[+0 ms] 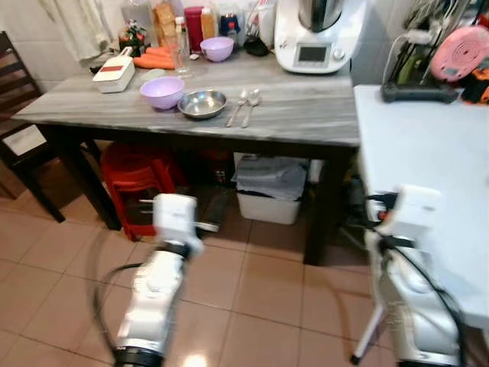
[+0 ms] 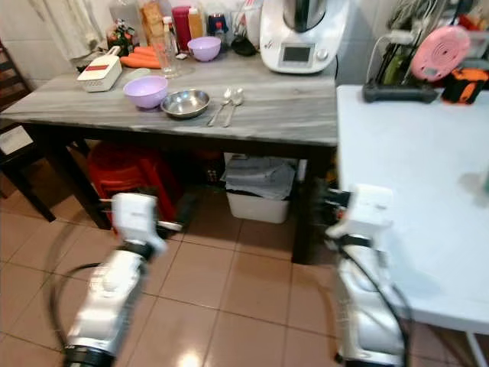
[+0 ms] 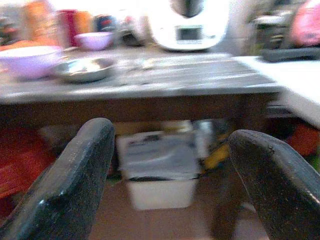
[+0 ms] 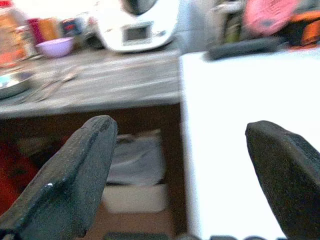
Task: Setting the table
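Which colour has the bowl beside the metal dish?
Light purple bowl, clearest in the left eye view.

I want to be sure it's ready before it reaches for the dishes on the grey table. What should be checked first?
1. Left gripper open with nothing between its fingers: ok.
2. Right gripper open with nothing between its fingers: ok.
3. Steel bowl, lilac bowl and two spoons lie near the table front edge: ok.
4. Grippers close enough to reach them: not ok, both are short of the table.
5. Views sharp: not ok, wrist views blurred.
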### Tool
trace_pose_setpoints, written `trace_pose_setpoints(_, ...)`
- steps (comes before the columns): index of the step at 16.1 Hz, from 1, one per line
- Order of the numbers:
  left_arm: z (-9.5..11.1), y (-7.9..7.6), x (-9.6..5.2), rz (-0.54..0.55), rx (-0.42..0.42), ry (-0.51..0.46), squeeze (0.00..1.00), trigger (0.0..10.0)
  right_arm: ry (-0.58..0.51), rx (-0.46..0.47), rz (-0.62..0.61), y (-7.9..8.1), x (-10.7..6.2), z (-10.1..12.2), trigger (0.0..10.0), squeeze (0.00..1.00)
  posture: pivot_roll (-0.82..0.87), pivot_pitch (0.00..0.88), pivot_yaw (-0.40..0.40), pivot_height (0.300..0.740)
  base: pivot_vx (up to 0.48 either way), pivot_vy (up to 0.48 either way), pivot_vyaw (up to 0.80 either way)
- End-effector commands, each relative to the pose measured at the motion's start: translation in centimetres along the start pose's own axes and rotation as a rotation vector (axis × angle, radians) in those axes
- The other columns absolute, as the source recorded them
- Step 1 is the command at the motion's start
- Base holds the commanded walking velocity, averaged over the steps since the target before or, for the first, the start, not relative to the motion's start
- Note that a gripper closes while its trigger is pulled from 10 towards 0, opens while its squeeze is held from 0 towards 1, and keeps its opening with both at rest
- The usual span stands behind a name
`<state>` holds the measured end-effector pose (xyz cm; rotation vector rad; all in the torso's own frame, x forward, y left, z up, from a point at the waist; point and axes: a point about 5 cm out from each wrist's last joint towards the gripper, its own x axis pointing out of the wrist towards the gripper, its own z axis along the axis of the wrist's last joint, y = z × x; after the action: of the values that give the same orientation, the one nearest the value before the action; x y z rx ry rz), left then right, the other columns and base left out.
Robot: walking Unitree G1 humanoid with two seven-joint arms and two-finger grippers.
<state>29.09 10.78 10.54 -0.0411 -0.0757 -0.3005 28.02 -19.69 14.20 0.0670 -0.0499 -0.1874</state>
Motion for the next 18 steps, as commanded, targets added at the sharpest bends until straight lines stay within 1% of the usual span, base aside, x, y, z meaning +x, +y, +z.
trace_pose_setpoints(1,0.27,1.07,-0.11,0.019,0.018,-0.008,0.00,10.0,-0.011,0.019,0.020,0.75,0.03,0.26,10.0,0.00,-0.11,0.013,0.071,0.740,0.000,-0.480,0.00)
trace_pose_setpoints(16,0.20,0.81,-0.02,0.007,0.017,-0.010,0.00,10.0,-0.003,0.019,0.036,1.08,0.11,0.01,10.0,0.00,-0.10,0.011,0.068,0.740,0.000,-0.480,0.00)
trace_pose_setpoints(18,0.22,0.66,-0.01,0.002,0.001,-0.016,0.00,10.0,-0.002,0.017,0.035,1.05,0.10,-0.01,10.0,0.00,-0.11,0.015,0.068,0.740,0.000,-0.169,0.00)
